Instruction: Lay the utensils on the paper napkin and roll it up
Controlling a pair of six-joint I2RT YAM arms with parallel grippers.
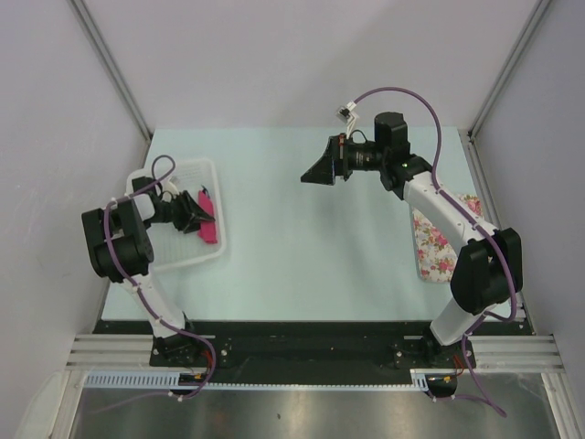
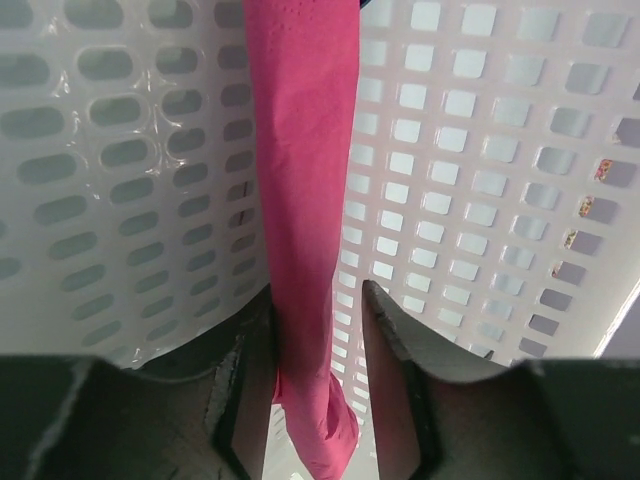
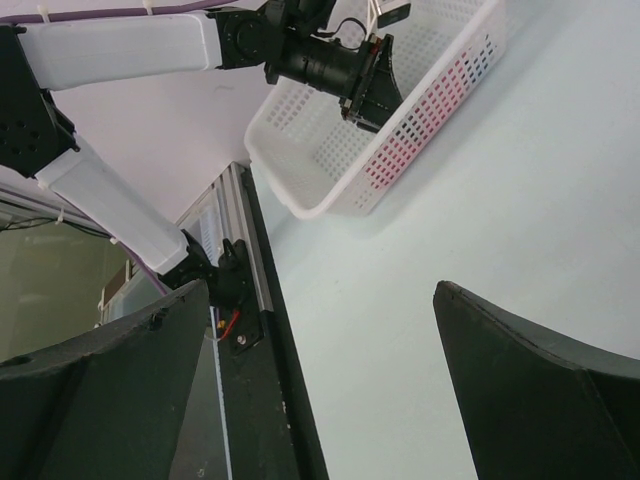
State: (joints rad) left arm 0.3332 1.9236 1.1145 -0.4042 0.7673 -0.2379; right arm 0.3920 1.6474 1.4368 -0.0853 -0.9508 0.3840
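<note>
Hazard in straddling folded napkin [image 2: 300,200] inside basket [image 2: 480,200] with left end effector [image 2: 317,290] open, no longer clamping: closing off-centre and pinching one thin layer, tearing it or snagging mesh while lifting, with right end effector [image 3: 320,285] hanging wide open, empty, above bench [image 3: 450,200].
</note>
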